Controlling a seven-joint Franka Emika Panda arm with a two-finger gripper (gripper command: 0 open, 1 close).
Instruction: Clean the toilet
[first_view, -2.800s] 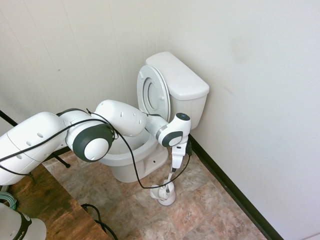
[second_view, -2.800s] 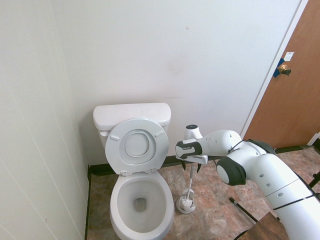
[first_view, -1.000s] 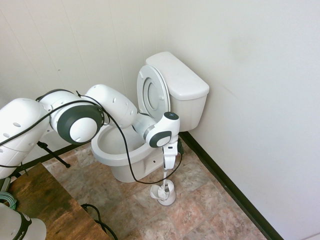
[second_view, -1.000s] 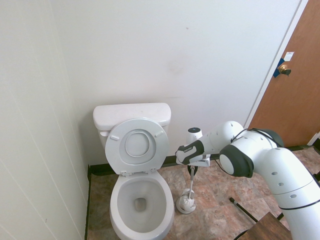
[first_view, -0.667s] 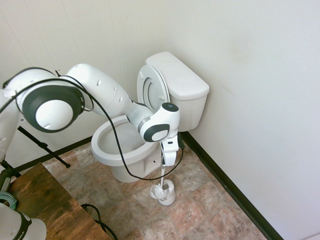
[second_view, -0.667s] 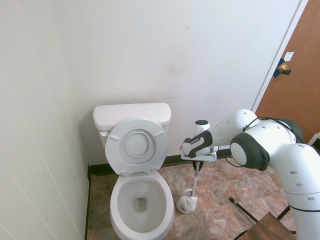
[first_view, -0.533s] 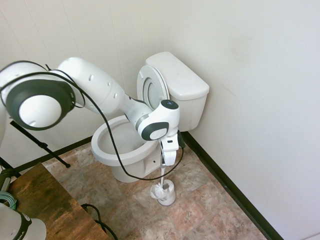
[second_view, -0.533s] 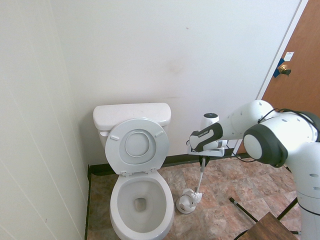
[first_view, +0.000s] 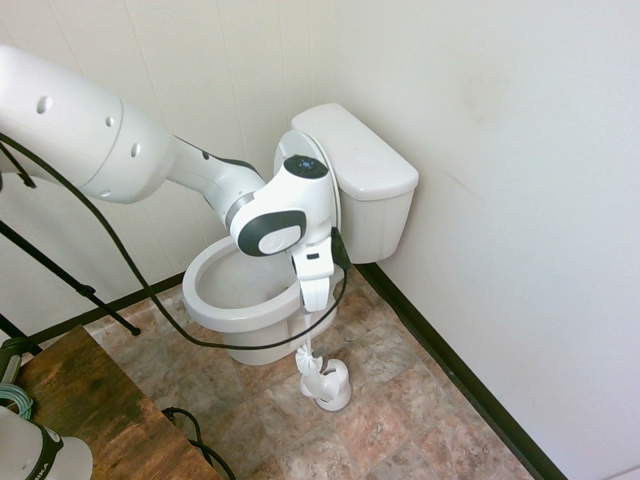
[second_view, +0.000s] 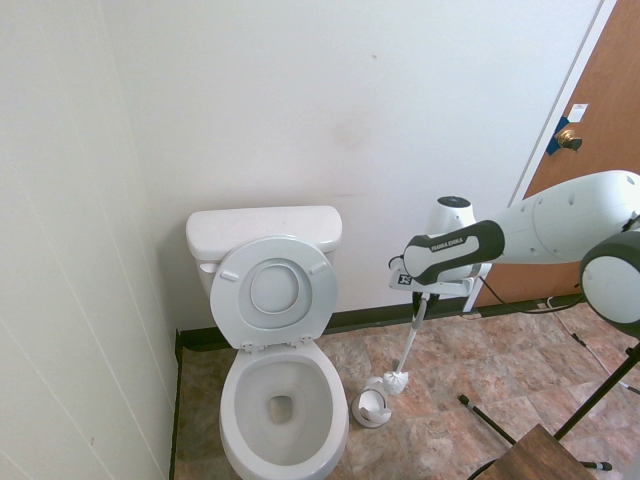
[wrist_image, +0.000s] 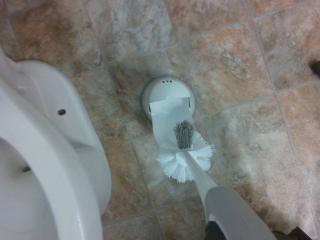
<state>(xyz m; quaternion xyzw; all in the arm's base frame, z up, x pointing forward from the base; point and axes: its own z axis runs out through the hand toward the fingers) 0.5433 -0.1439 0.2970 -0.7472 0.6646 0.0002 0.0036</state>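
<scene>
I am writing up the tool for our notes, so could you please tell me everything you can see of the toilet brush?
The toilet brush is white, with a round head of white bristles, a small grey tuft at its side and a long, slim handle that widens into a grey grip. It hangs head down and slightly tilted, held at the grip by the shut gripper. Its head is clear of the small white holder on the tiled floor, just above and beside it. It is beside the toilet, not touching it.
</scene>
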